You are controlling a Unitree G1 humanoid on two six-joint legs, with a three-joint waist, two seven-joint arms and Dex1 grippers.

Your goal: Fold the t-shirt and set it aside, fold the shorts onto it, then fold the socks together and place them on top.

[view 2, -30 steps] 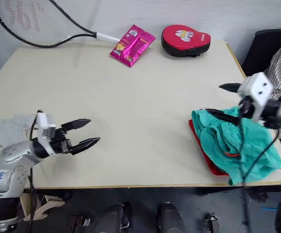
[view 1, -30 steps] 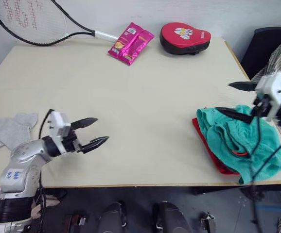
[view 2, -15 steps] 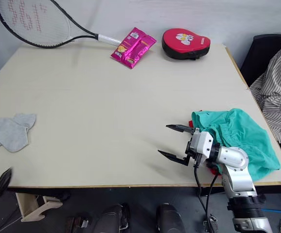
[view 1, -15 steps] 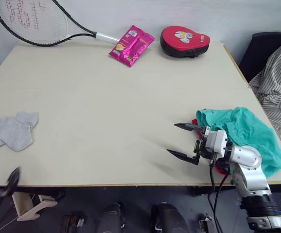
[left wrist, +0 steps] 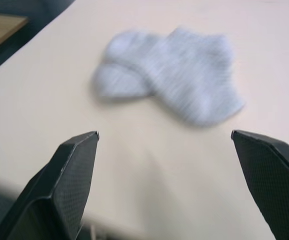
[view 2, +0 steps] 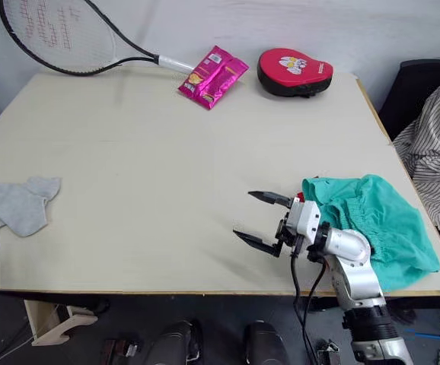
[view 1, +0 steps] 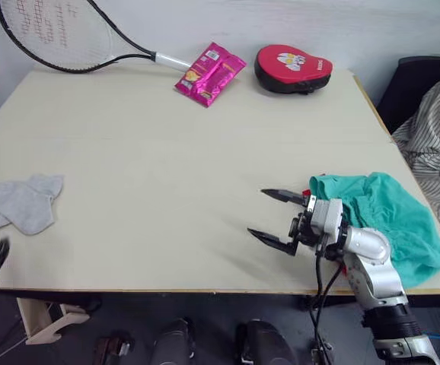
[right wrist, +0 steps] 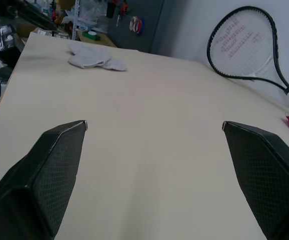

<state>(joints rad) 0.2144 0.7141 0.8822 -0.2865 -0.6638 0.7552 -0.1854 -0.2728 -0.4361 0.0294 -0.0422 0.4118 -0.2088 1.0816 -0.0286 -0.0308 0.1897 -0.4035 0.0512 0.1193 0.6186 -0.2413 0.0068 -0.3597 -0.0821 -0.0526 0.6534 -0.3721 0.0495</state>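
Note:
The light grey socks (view 1: 22, 204) lie overlapping at the table's left edge. The teal shorts (view 1: 384, 220) are heaped at the right front, and a sliver of the red t-shirt (view 2: 300, 197) peeks out at their left edge. My right gripper (view 1: 257, 211) hovers open just left of that pile, empty, pointing across the bare table. My left gripper (left wrist: 164, 134) is open and empty, low by the table's front left corner, with the socks (left wrist: 172, 87) ahead of it. The right wrist view shows the socks (right wrist: 95, 56) far off.
A tennis racket (view 1: 60, 34), a pink snack packet (view 1: 210, 72) and a red padded oval pad (view 1: 292, 67) lie along the far edge. A black chair with striped cloth (view 1: 437, 144) stands right of the table.
The right gripper has come down off the shorts and now points left over the table, open. The left arm has pulled back to the table's front left corner.

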